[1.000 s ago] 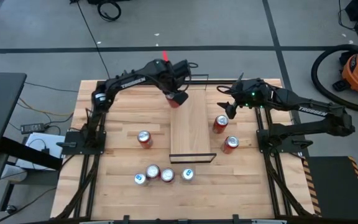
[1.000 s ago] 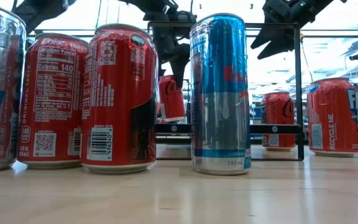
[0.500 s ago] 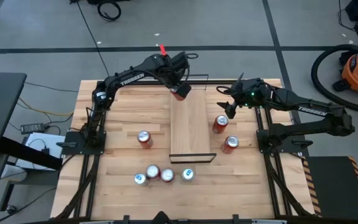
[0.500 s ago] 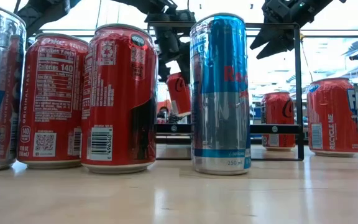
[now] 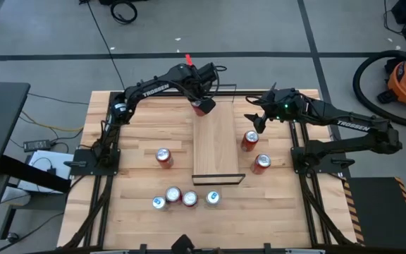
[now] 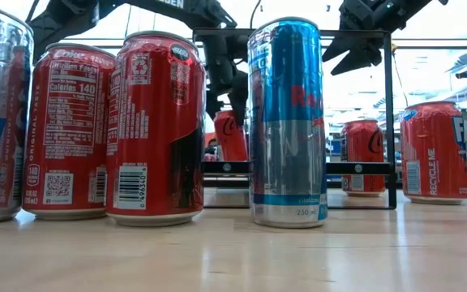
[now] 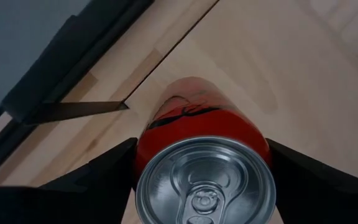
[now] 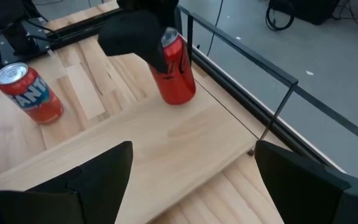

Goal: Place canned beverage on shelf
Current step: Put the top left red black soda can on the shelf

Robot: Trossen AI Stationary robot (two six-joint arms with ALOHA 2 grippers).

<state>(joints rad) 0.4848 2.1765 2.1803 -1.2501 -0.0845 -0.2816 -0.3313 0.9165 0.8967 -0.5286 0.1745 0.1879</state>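
A red canned beverage (image 8: 178, 78) is at the far end of the shelf (image 5: 217, 148), a narrow light-wood board with black wire rails at its short ends. My left gripper (image 5: 201, 105) is shut on this can from above. My right gripper (image 5: 256, 117) hangs open above the table to the right of the shelf's far end, with nothing between its fingers (image 8: 86, 180). My left gripper pinches the can's upper wall (image 7: 143, 152), just under the silver lid, one finger on each side. The fingers come from above, pointing steeply down. The can leans a little, its base (image 8: 180, 98) at the board; I cannot tell whether it touches.
Two cans (image 5: 250, 140) (image 5: 261, 164) stand right of the shelf, one red can (image 5: 163, 156) stands left of it, and several cans (image 5: 182, 199) cluster near the front edge. The middle and near parts of the shelf board are bare.
My left gripper has carried the red can a little toward the table's far edge and then lowered it onto the shelf's far end. It has stayed shut on the can.
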